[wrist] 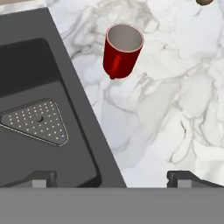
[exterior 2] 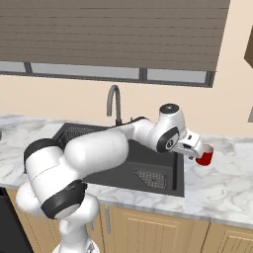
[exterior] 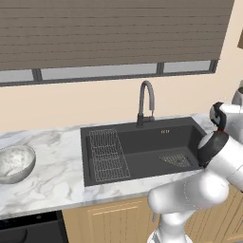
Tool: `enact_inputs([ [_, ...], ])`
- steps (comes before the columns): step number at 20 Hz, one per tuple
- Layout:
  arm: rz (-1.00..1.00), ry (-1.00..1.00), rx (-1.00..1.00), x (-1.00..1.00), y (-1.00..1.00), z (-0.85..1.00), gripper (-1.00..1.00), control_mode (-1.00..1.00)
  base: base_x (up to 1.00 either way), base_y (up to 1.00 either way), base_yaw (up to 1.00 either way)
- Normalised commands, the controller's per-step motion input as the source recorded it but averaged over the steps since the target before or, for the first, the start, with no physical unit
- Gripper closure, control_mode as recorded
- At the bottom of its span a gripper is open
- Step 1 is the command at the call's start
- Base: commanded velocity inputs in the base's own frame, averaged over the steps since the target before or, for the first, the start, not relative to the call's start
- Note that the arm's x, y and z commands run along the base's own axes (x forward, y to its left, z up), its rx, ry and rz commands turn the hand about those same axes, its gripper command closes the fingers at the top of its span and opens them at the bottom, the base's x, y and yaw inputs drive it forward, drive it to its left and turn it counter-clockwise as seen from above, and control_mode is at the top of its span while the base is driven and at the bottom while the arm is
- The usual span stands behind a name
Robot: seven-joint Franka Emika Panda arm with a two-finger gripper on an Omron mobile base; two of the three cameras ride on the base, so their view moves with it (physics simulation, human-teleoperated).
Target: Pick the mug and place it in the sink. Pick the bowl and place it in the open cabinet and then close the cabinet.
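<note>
I'm a white robot arm reaching right across a kitchen sink [exterior: 137, 142], w/ my jaws [wrist: 111, 178] spread wide and grasping nothing; the two dark tips sit at the bottom of the hand view, well apart from each other. The mug [wrist: 122, 50], small, red, white inside, stands upright on the marble tabletop [wrist: 175, 109] just right of the sink's edge, ahead of my tips and not touching them. In the right base view the mug [exterior 2: 204, 155] peeks out just past the end of my hand. So, as I judge it: nothing finished yet. Mug not picked, not in the sink. The bowl [exterior: 15, 163], big, grey-white, stone look, sits on the tabletop well left of the sink, untouched. Bowl into cabinet and closing the door are both left to do. A bit of wood at the upper right edge of the left base view may be that cabinet, can't tell. Surface: white marble w/ grey veins, smooth, flat. Sink is a wide black basin w/ a wire rack [exterior: 108, 154] on its left side, a triangular drain grate [wrist: 37, 121] on the right, and a dark curved faucet [exterior: 146, 102] behind. Room: beige wall, long window w/ brown slatted blinds [exterior: 109, 31] pulled most of the way down, light wood cupboards under the tabletop.
</note>
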Motion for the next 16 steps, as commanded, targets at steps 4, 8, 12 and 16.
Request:
enact_inputs([
  [4,-0.05,0.15,0.07,0.22,-0.24,0.00,-1.00,-1.00,0.00,0.00,0.00],
  [8,-0.02,0.17,0.10,0.27,-0.34,-0.02,-1.00,-1.00,0.00,0.00,0.00],
  [12,0.00,0.10,0.06,0.24,-0.30,-0.14,-1.00,-1.00,0.00,0.00,0.00],
  [16,0.00,0.01,0.01,0.29,-0.16,-0.19,-1.00,-1.00,0.00,0.00,0.00],
])
